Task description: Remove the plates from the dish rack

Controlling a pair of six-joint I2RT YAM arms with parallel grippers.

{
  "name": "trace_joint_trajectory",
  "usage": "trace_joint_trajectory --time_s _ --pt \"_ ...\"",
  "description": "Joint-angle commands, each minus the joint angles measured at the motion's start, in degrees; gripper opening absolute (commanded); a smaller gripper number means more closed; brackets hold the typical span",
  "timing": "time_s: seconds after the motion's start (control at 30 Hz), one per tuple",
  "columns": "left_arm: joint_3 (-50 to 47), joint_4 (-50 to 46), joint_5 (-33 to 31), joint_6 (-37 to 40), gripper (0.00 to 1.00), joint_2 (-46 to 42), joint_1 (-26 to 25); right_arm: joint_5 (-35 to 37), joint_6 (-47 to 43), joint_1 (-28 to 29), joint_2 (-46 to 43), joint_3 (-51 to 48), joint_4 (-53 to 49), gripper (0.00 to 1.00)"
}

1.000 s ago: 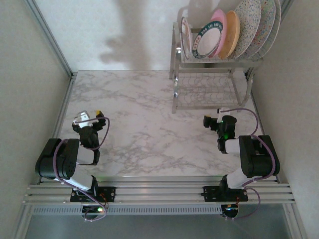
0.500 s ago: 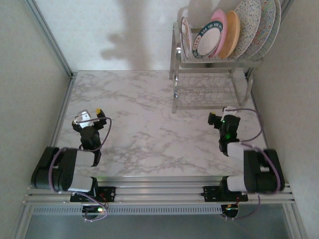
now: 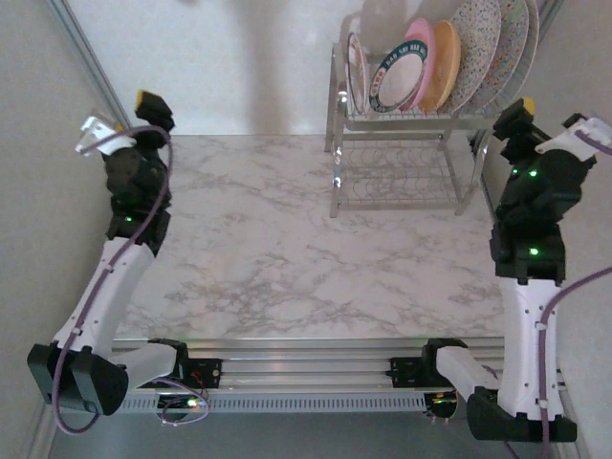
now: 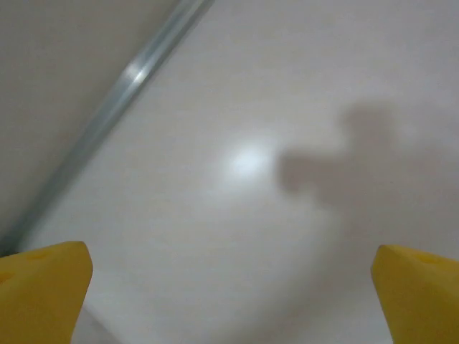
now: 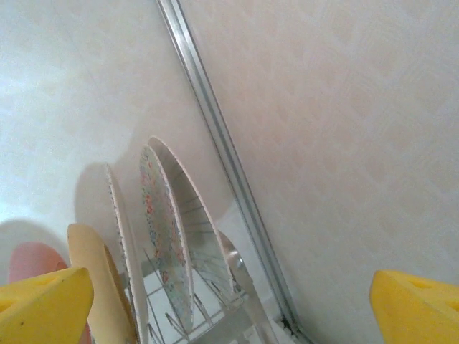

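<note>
Plates (image 3: 430, 62) stand on edge in the upper basket of the chrome dish rack (image 3: 402, 177), at the far right of the marble table (image 3: 268, 249). They look stiff, glazed, slippery and breakable (likely ceramic, so no knocks). The exposed top rim is the place to pinch, lifting straight up. Right gripper (image 5: 229, 315) and left gripper (image 4: 229, 294) both gape wide, holding nothing.

The left gripper (image 3: 143, 107) rises from low down, well in front of the dish rack (image 3: 337, 182), to high up, far to its left. The right gripper (image 3: 521, 117) climbs too, now just beside the rack's right end.
</note>
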Motion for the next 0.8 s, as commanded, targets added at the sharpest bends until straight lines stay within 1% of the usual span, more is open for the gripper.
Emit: trace_joint_trajectory --time_s 0.0,0.07,0.13,0.2,0.23,0.27,0.37,0.43,0.53,0.6,0.63,0.7,0.77 --pt "1.43 -12.91 15.68 -14.87 1.0 2.62 1.68 -8.78 2.69 -0.89 6.55 5.42 -14.93 0.99" --pt "6.54 -16.68 16.96 -13.42 1.0 4.81 -0.39 -9.1 0.5 -1.4 9.18 8.96 -15.59 0.99" --pt "11.94 -21.11 16.91 -9.82 0.99 6.73 -4.18 -12.72 -2.17 -3.11 10.97 10.67 -13.36 0.99" --pt "14.89 -24.04 16.72 -7.36 1.0 7.36 -7.47 -16.03 -2.46 -6.29 13.51 13.37 -13.94 0.99" --pt "15.36 -24.53 17.28 -6.76 1.0 7.31 -8.76 -19.01 -2.19 -8.51 14.46 13.77 -13.85 0.99" --pt "15.31 -24.6 18.48 -6.32 1.0 7.05 -9.98 -23.52 -1.96 -11.03 14.88 13.11 -12.39 0.97" --pt "15.87 -25.68 19.95 -4.55 1.0 6.53 -13.85 -33.34 -2.98 -16.21 15.01 8.92 -5.32 0.94" --pt "16.49 -26.44 20.13 -2.61 1.0 6.38 -16.5 -37.74 -4.52 -18.13 14.94 5.68 -0.68 0.9" --pt "16.94 -26.47 21.94 -0.46 1.0 6.29 -19.17 -44.3 -5.14 -20.99 13.76 -3.85 13.06 0.86" --pt "17.3 -26.28 23.19 1.1 1.0 6.29 -20.38 -48.46 -6.94 -21.87 13.12 -10.56 24.64 0.81" --pt "17.39 -26.16 23.45 1.69 1.0 6.37 -20.85 -49.75 -8.04 -22.05 13.33 -11.9 27.6 0.8" --pt "17.33 -25.78 24.16 2.53 0.99 6.38 -21.32 -52.72 -9.91 -22.27 14.86 -12.92 31.14 0.76" --pt "17.19 -24.96 25.37 2.97 0.99 6.38 -21.67 -54.59 -11.34 -22.28 16.38 -13.48 33.6 0.75"
